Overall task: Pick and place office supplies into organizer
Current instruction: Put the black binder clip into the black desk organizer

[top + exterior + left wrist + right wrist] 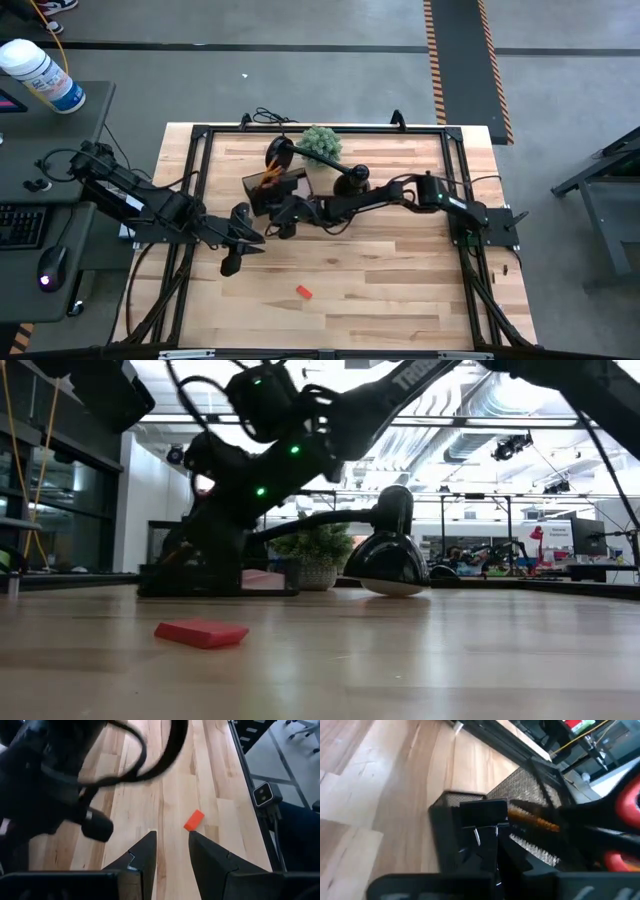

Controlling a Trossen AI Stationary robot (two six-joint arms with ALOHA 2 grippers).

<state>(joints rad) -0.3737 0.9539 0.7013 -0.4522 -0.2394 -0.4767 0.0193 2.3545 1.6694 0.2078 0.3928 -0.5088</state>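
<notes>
The dark organizer [268, 186] stands at the table's far middle, with orange scissors handles [627, 800] and an orange-yellow pencil [534, 822] inside. My right gripper [285, 211] reaches in from the table's right to the organizer's near side, and a small black item [483, 813] shows at its fingertips [490, 842]. A small red piece [303, 292] lies flat on the wood nearer the front. My left gripper [255, 238] hovers open left of the organizer. Its fingers [172, 847] point toward the red piece [194, 820] without touching it. My right gripper seems shut on the small black item [483, 813], pinched between its two fingers at the organizer's near wall. Dark fingers against dark item hide the exact place of contact. Whether the item rests on the organizer cannot be told.
A black lamp has its round base [352, 181] just behind the organizer and its round head to the organizer's right, and a green plant [320, 143] stands beside them. A black frame runs round the table's edges [200, 130]. Bare wood lies toward the table's near edge [380, 300].
</notes>
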